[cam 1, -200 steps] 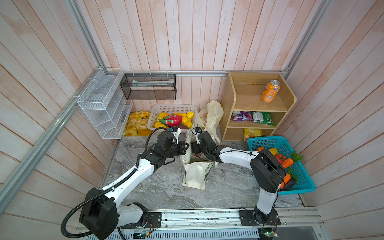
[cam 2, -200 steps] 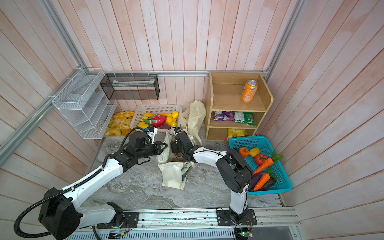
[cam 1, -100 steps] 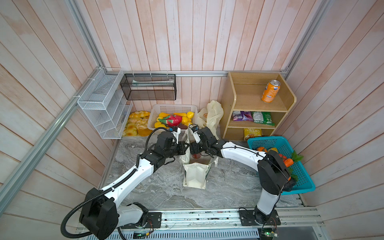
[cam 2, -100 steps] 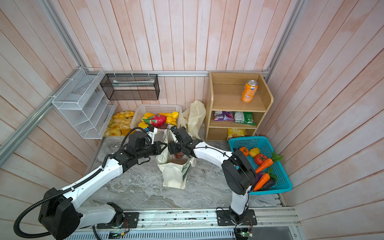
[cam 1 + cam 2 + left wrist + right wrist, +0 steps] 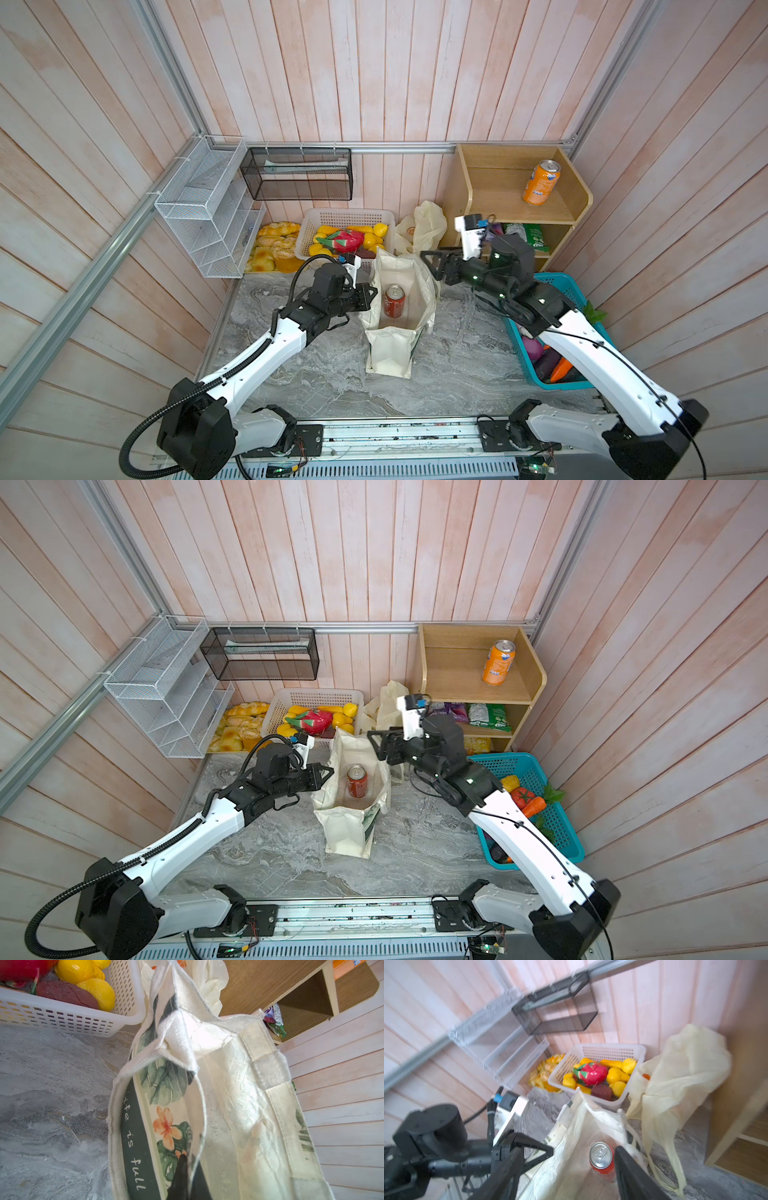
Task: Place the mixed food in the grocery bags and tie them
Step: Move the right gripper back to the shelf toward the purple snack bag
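The red soda can [image 5: 394,300] stands upright on the floor of the cream tote [image 5: 390,355], lid up, and you can see it in both top views. The tote stands on the marble table [image 5: 457,357] with its mouth open upward.

Your left gripper [image 5: 371,293] is clamped tight on the tote's left rim. It sits just beside the can, with only the cloth wall between them. In the left wrist view, 2 dark fingers pinch the printed cloth edge.

Your right gripper [image 5: 376,746] hangs over the tote's back right corner, above the can and to its right. Its 2 fingers stand wide apart and hold nothing. In the right wrist view the can [image 5: 602,1157] shows lower down between them, untouched. Whether a fingertip brushes the tote's rim cannot be told.

Just behind the tote, the pale-yellow plastic bag [image 5: 428,220] slumps against the side of the wooden shelf [image 5: 498,183]. On the shelf's lower tier the purple snack packet [image 5: 451,710] lies beside a green snack packet [image 5: 486,717], well apart from both grippers. An orange soda can [image 5: 540,183] stands on the upper tier.

The toy carrots [image 5: 534,806], with green leafy tops, lie in the blue basket [image 5: 569,848] at the table's right edge. Your right arm crosses over that basket and hides part of it. A white basket [image 5: 345,216] of yellow fruit stands against the back wall, to the left of the plastic bag.
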